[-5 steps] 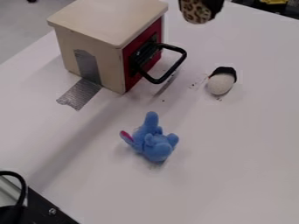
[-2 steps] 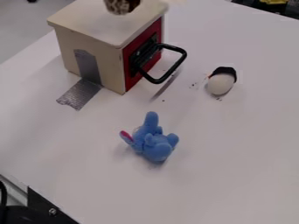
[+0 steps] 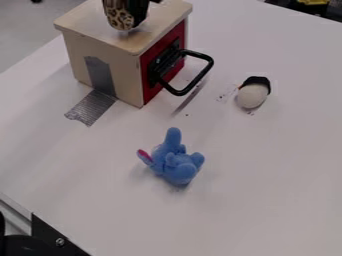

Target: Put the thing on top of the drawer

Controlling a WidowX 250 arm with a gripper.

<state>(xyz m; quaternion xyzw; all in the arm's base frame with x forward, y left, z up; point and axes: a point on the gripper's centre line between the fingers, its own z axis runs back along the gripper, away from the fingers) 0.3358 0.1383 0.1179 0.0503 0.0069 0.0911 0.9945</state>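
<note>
Leftward has gone the tan-and-black leopard-print thing (image 3: 119, 16), gripped in my black two-finger claw (image 3: 135, 11) over the cream wooden drawer's top (image 3: 87, 24), so I judge straight down is the way.

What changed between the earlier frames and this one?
The leopard-print thing moved left, to over the drawer unit; contact is unclear. The black cable at lower left shifted toward the edge. No grasp or release shows. Blue plush and pale, black-ended object stayed put.
</note>
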